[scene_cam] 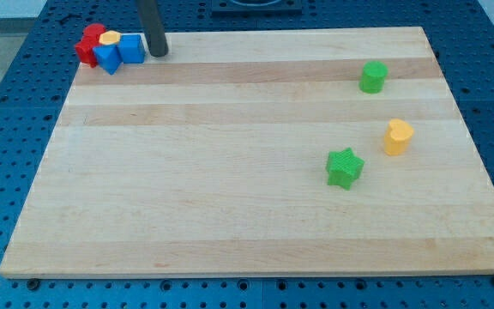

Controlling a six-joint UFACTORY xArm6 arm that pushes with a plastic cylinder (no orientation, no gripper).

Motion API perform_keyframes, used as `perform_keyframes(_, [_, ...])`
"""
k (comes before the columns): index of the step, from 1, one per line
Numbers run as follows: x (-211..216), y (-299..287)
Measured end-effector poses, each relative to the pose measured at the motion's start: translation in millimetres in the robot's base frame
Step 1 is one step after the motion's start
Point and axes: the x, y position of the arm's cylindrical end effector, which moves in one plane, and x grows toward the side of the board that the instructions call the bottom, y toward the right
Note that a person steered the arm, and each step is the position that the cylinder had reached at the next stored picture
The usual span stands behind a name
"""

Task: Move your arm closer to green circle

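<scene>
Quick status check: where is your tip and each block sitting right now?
my tip: top left, beside blue cube.
green circle: alone, upper right, far from tip.
green star: alone, right of centre.
yellow block: alone, right side.
red blocks: clustered top left.

No text, label, brand, number or sign can be read anywhere

Open board lying between my tip (159,53) and the green circle (373,76)

Red, yellow and blue blocks (108,47) are crowding the view's top left beside the tip; green star (345,167) and yellow block (397,136) are sitting below the circle
</scene>
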Motion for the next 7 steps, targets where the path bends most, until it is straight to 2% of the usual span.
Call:
perform_keyframes(5, [18, 312])
perform_keyframes(7, [45, 352])
